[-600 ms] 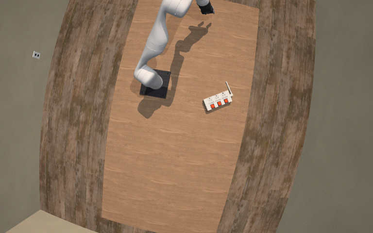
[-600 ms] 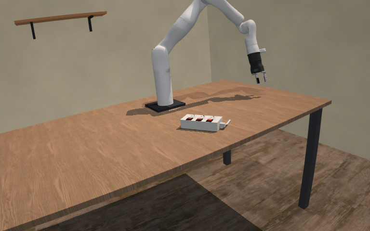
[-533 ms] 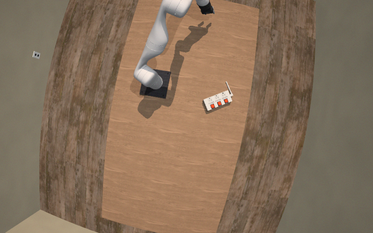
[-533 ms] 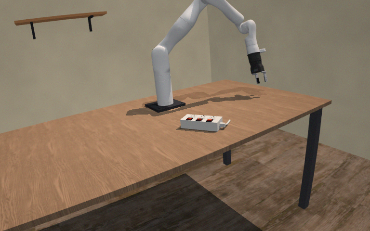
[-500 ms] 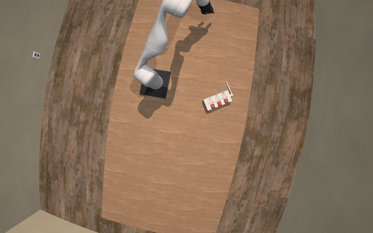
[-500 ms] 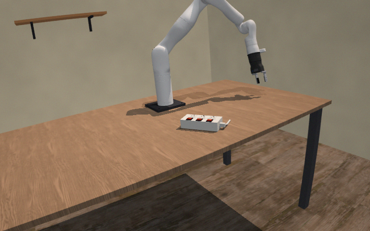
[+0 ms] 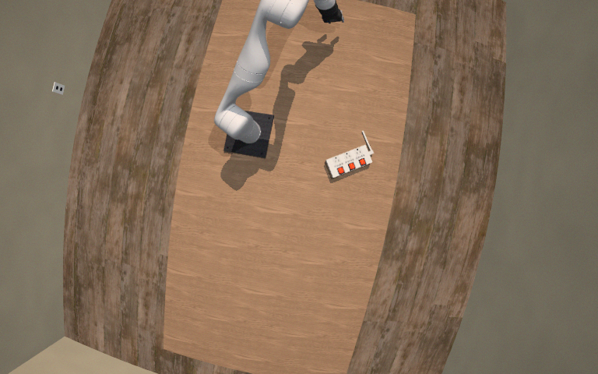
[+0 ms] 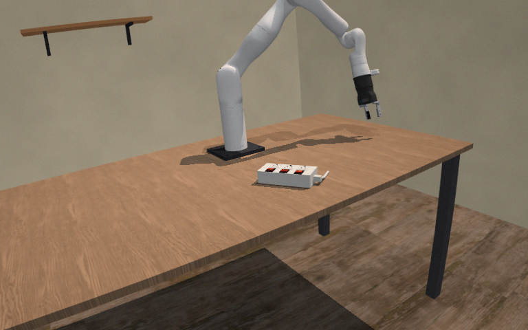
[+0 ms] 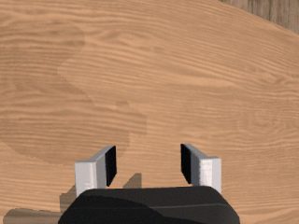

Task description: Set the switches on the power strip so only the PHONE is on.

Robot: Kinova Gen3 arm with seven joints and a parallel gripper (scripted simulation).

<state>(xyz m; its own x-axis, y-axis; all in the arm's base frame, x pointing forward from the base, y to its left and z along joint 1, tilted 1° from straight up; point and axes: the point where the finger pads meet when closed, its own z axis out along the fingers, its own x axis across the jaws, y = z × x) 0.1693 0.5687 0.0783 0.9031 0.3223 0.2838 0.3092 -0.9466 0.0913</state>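
A white power strip (image 7: 348,163) lies flat on the wooden table, right way up, with three red rocker switches (image 7: 351,165) in a row and a short white cable stub (image 7: 366,141) at one end. It also shows in the side view (image 8: 287,174). The labels are too small to read. My gripper (image 8: 372,112) hangs open and empty high above the table's far end, well away from the strip. In the overhead view the gripper (image 7: 332,15) is at the top edge. In the wrist view the open fingers have only bare table wood below them.
The arm's black base plate (image 7: 249,135) sits on the table to the left of the strip. A wall shelf (image 8: 84,25) hangs at the back left. The table edge runs close in front of the strip in the side view.
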